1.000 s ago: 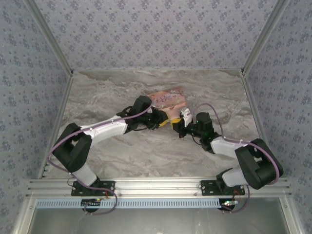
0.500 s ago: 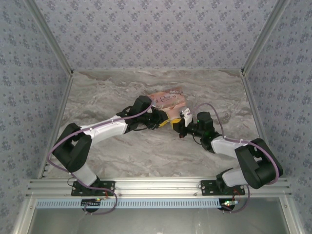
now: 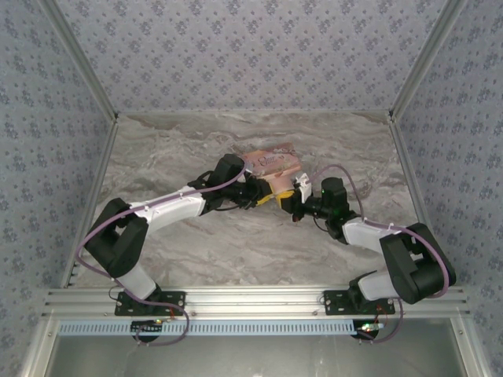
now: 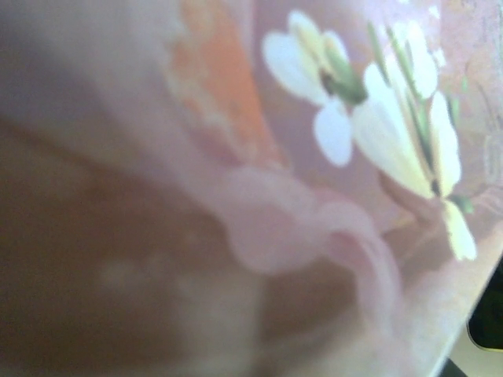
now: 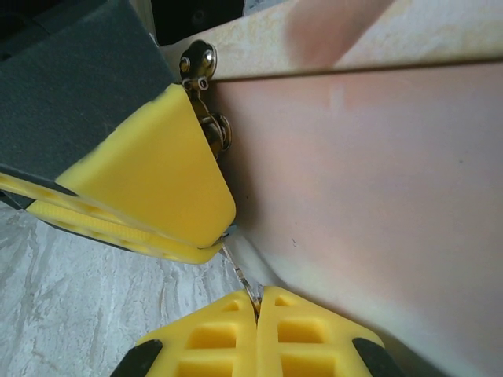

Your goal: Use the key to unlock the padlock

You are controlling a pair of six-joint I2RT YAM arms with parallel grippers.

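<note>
The pink tin [image 3: 271, 161] lies mid-table with both grippers meeting at its near edge. My right gripper [image 5: 256, 294] is shut on the key [image 5: 242, 271], a thin silvery blade running up from its yellow fingertips. The blade's tip reaches the tips of my left gripper's yellow fingers [image 5: 157, 181], which are closed together on the padlock [image 5: 233, 228]. Of the padlock only a teal sliver shows; the rest is hidden between the pads. From above, the left gripper [image 3: 271, 197] and right gripper [image 3: 295, 206] nearly touch. The left wrist view is a blur of the tin's flowered lid [image 4: 354, 118].
The tin's pink side wall [image 5: 369, 173] stands right beside both grippers, with its silvery clasp [image 5: 200, 63] just above the left fingers. Marble tabletop [image 3: 196, 251] spreads around; patterned walls [image 3: 71, 157] close in the sides and back.
The right wrist has shifted slightly right and back, and the tin has nudged a little to the right. Both grips are unchanged.
</note>
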